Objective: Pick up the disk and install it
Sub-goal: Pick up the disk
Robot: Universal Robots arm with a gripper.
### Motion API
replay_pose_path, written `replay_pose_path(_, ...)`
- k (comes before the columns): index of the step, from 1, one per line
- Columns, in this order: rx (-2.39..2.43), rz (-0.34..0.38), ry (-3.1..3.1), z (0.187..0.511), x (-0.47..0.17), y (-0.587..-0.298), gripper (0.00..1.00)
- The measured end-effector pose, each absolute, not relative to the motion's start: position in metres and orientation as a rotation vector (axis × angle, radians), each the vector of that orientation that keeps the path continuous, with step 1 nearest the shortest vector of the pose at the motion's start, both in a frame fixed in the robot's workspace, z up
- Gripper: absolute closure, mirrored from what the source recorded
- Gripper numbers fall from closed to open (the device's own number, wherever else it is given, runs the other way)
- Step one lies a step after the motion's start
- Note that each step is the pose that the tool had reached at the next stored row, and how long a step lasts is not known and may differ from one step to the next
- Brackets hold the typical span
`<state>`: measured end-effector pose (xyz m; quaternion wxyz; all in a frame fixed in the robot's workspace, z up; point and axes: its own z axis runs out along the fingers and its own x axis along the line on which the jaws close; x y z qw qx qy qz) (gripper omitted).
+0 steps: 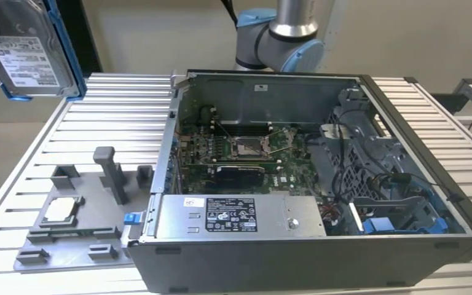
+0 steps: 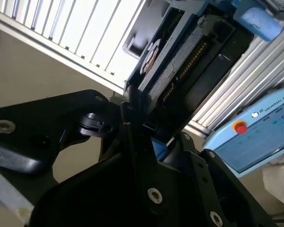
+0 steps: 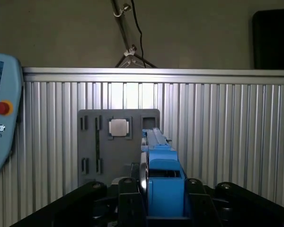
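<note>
The gripper [image 3: 162,203] is clamped on the disk [image 3: 162,182], pinching it edge-on between its black fingers [image 3: 128,203], with the blue bracket end towards the camera in the first wrist view. In the exterior view the disk [image 1: 29,55] hangs in the air with its label showing, raised off the desk [image 1: 121,117] and well apart from the open computer case [image 1: 302,184]. Past the gripper's tips lies a grey tray [image 3: 104,156] with a small square chip [image 3: 119,127].
</note>
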<state>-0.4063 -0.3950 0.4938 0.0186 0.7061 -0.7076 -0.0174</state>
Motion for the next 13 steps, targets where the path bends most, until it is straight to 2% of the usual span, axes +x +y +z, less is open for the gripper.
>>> replay_pose_path(13, 2.184, -0.072, -2.188, 0.494, -0.349, -0.395, 1.0)
